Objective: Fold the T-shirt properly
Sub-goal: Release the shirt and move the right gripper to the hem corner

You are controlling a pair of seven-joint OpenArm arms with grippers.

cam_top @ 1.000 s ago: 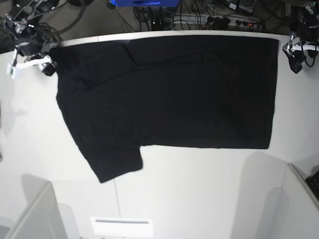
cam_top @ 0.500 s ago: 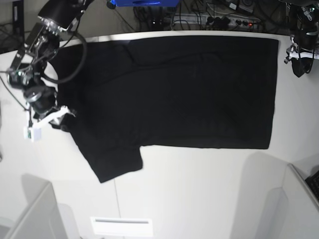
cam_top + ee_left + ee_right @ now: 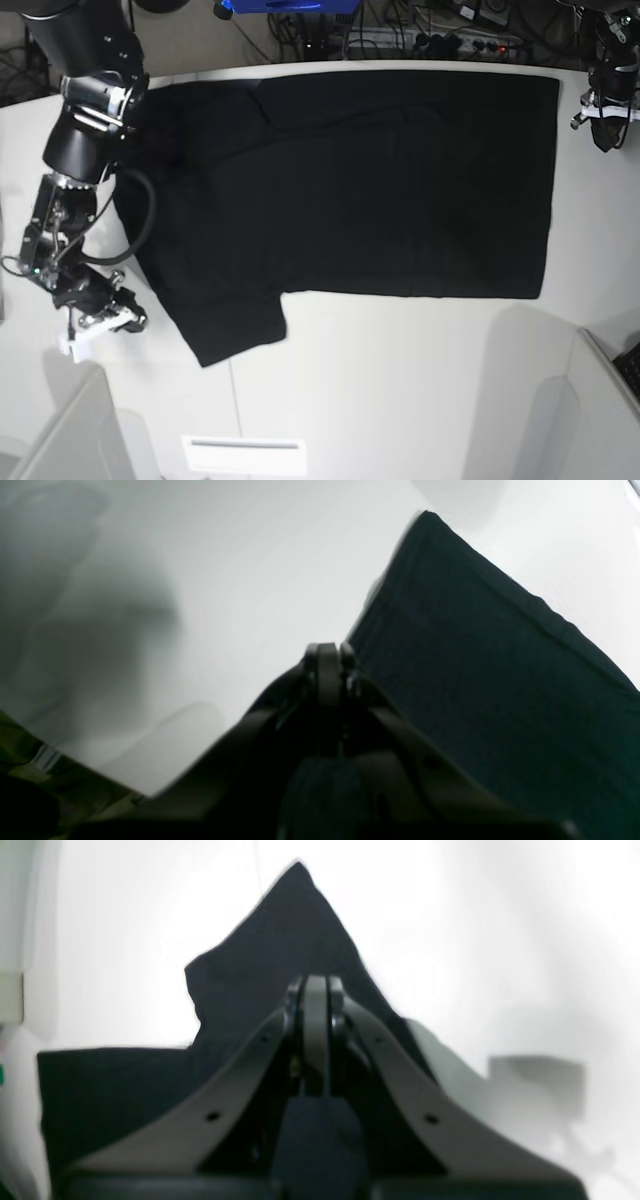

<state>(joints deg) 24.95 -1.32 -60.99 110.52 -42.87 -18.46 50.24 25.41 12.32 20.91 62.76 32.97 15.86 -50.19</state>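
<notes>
While both closed, empty end effectors blur, the T-shirt lies flat, print hidden.

A robotics lab is suggested by a white counter, backed by tangled cables and power strips.

Nothing here can be read. The T-shirt shows only plain black cloth, with no print or label facing up. Below its lower sleeve, a small white tag or plate lies on the surface; it carries one dark line, too small and blurred to make out as letters.
</notes>
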